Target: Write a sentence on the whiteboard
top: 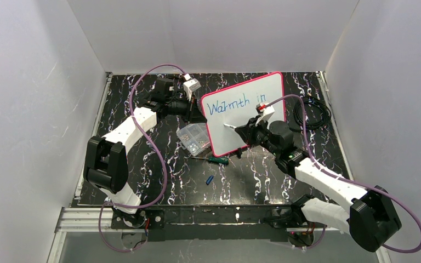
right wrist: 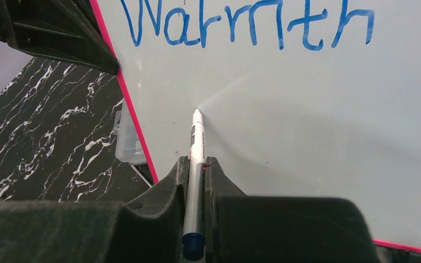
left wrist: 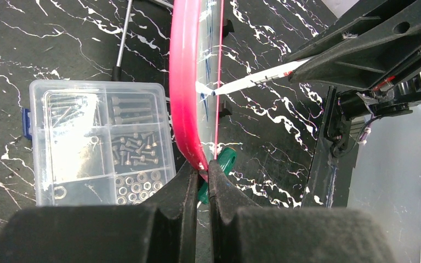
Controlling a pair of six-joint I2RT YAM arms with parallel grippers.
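The whiteboard [top: 222, 139] with its pink-red rim stands tilted up at mid-table. My left gripper [top: 195, 111] is shut on its left rim; in the left wrist view the jaws [left wrist: 202, 167] pinch the rim [left wrist: 183, 82] edge-on. The sentence [top: 235, 103] reads "Warmth in" in blue on one line; "Warmth" shows in the right wrist view [right wrist: 246, 24]. My right gripper [top: 248, 132] [right wrist: 196, 161] is shut on a white-and-grey marker [right wrist: 197, 142] [left wrist: 257, 79]. The marker's tip meets the bare board [right wrist: 318, 120] below the "a".
A clear plastic compartment box [top: 193, 137] [left wrist: 98, 142] of screws and nuts lies left of the board. A green-handled screwdriver [top: 217, 160] [left wrist: 227, 161] lies below the board's lower edge. A blue cap [top: 209, 179] lies nearer. A black cable coil [top: 315, 112] lies at the right.
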